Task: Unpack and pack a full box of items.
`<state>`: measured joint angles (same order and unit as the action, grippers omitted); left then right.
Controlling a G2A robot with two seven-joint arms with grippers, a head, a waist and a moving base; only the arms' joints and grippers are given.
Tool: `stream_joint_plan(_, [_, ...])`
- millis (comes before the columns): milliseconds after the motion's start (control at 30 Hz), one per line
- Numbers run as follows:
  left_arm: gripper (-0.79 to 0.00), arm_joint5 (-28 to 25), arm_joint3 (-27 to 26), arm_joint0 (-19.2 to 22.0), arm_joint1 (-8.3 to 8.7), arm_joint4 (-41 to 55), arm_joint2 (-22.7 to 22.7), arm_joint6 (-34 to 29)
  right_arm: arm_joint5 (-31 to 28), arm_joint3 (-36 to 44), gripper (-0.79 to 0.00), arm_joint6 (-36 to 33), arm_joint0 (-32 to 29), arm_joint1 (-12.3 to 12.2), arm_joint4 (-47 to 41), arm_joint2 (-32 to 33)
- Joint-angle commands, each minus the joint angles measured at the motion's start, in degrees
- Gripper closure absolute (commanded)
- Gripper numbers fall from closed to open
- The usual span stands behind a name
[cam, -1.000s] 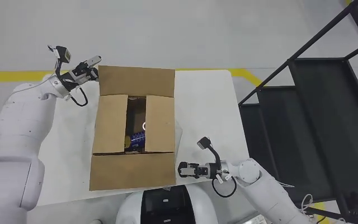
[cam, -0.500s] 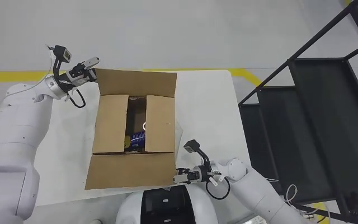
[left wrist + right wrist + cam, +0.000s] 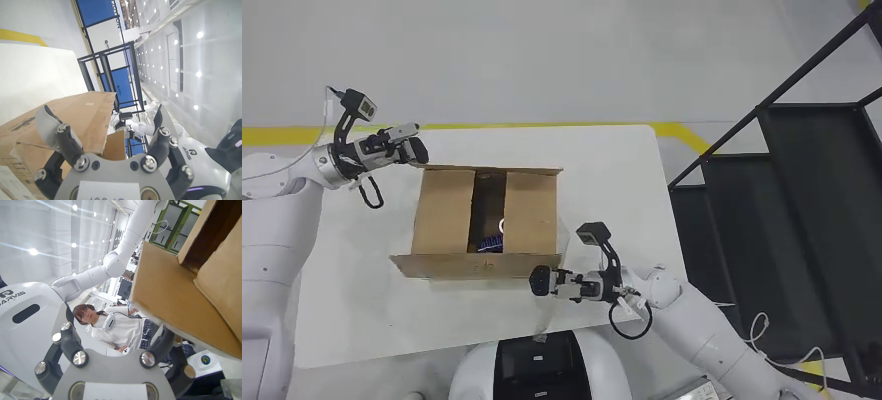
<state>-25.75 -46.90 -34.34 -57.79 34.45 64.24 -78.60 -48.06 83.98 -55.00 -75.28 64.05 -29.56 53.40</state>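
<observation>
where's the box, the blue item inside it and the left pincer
box (image 3: 447,212), top view, on a closed top flap
blue item (image 3: 489,243), top view, on the part showing between the flaps
left pincer (image 3: 418,148), top view, midway between its fingertips

A brown cardboard box (image 3: 445,212) sits on the white table (image 3: 612,190); its two side flaps lie folded inward, a dark gap between them; the near and far flaps stand raised; a blue item (image 3: 489,243) shows in the gap.
</observation>
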Motion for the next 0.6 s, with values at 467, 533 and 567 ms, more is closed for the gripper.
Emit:
stream_joint_plan(467, [-0.785, 9.4, -13.8, -7.1, 5.69, 0.6, -1.7, -9.4, 12.0, 3.2, -0.785, 19.4, 0.7, 0.4, 29.1, 3.4])
stream_joint_plan(533, [-0.785, 9.4, -13.7, -7.6, 6.11, 0.9, -2.6, -9.4, 13.7, 5.1, -0.785, 21.7, -0.4, 0.4, 31.6, 3.6])
stream_joint_plan(567, [-0.785, 9.4, -13.6, -7.7, 6.32, 0.4, -3.1, -9.4, 14.8, 5.6, -0.785, 22.0, -0.7, 0.3, 33.1, 3.8])
